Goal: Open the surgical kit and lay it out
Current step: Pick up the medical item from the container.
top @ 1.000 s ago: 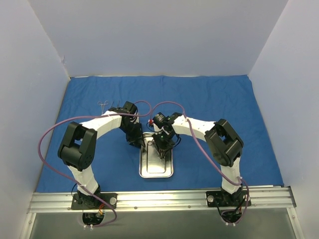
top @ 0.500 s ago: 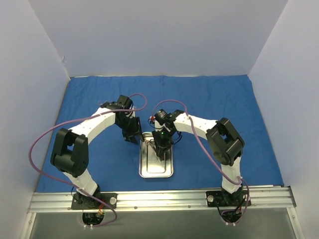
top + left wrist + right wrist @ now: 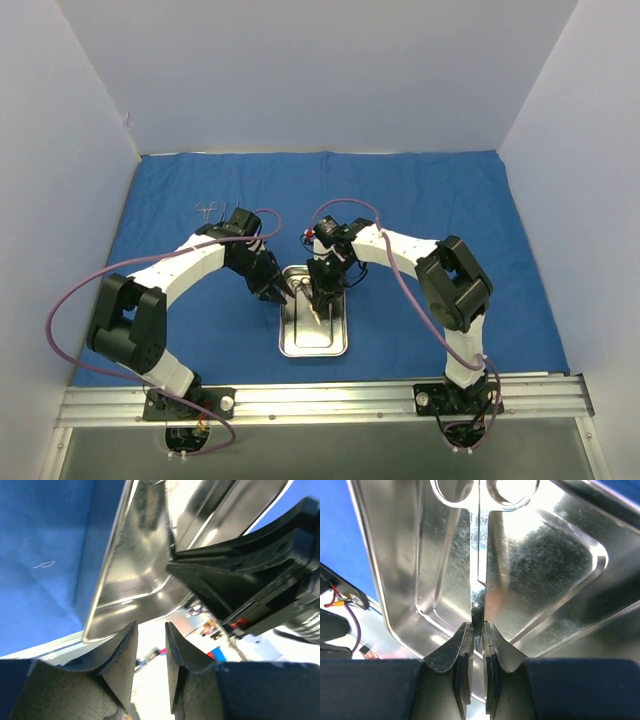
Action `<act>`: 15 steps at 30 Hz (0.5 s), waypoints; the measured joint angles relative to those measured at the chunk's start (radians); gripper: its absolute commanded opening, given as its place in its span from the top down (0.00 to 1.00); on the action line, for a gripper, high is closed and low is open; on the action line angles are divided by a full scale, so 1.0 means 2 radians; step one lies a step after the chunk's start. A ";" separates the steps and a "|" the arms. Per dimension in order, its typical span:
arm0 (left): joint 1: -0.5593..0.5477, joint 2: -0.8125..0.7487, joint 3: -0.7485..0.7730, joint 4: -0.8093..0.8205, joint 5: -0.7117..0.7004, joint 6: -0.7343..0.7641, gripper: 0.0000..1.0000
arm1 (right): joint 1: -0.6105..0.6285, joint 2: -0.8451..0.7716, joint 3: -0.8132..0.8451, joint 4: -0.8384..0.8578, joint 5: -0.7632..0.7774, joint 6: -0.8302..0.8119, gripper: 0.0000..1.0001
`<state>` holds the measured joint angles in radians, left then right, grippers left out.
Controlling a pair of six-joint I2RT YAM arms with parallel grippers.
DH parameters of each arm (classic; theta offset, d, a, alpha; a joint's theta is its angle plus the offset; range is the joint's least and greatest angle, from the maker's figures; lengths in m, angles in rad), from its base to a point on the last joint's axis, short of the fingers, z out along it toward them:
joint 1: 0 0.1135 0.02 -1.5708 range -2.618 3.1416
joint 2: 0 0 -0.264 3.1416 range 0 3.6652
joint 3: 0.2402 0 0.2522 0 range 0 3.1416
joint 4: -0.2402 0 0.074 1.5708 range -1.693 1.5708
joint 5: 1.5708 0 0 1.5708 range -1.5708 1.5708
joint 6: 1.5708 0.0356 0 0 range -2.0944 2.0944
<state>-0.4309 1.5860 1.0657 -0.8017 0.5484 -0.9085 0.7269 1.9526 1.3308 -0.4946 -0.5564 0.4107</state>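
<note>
The blue cloth wrap [image 3: 430, 200] lies spread flat over the table. The steel tray [image 3: 285, 340] sits on it at front centre. My right gripper [image 3: 318, 303] reaches down into the tray and is shut on a thin scissor-like instrument [image 3: 479, 570]. In the right wrist view [image 3: 478, 627] the jaws pinch its shaft and its ring handles point away over the tray floor [image 3: 545, 565]. My left gripper [image 3: 276, 291] hangs by the tray's left rim [image 3: 135, 565]. It is open and empty [image 3: 150, 630]. Small instruments [image 3: 207, 210] lie on the cloth at back left.
Grey walls close in the back and both sides. A metal rail [image 3: 320, 400] runs along the near edge under both arm bases. The right gripper's black body [image 3: 250, 580] is close beside my left gripper.
The left arm's elbow has swung left and its gripper has come down beside the tray's left rim. The right gripper stays in the tray, a little further back.
</note>
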 measured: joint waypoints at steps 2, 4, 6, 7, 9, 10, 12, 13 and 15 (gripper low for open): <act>-0.005 -0.008 -0.005 0.015 -0.006 -0.025 0.61 | 0.000 -0.002 -0.003 0.006 -0.004 0.004 1.00; -0.012 -0.011 -0.005 0.026 -0.014 -0.041 0.57 | 0.000 -0.007 -0.008 0.011 -0.007 0.007 1.00; -0.020 -0.011 -0.005 0.035 -0.023 -0.054 0.55 | -0.001 -0.010 -0.012 0.012 -0.010 0.009 1.00; -0.021 -0.011 -0.006 0.041 -0.027 -0.060 0.52 | -0.001 -0.011 -0.013 0.013 -0.012 0.010 1.00; -0.028 -0.011 -0.011 0.055 -0.034 -0.072 0.49 | -0.003 -0.013 -0.015 0.015 -0.015 0.012 1.00; -0.031 -0.010 -0.014 0.061 -0.037 -0.078 0.49 | -0.004 -0.014 -0.016 0.016 -0.017 0.013 1.00; -0.036 -0.007 -0.018 0.067 -0.044 -0.087 0.48 | -0.005 -0.015 -0.016 0.017 -0.019 0.016 1.00; -0.039 -0.004 -0.019 0.067 -0.049 -0.091 0.48 | -0.006 -0.016 -0.017 0.019 -0.021 0.017 1.00; -0.045 0.002 -0.019 0.071 -0.056 -0.096 0.48 | -0.007 -0.018 -0.023 0.027 -0.026 0.019 1.00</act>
<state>-0.5213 1.5890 1.0286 -0.6598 0.4358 -1.1000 0.7120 1.9160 1.2858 -0.4400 -0.6079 0.4492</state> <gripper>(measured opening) 0.522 0.090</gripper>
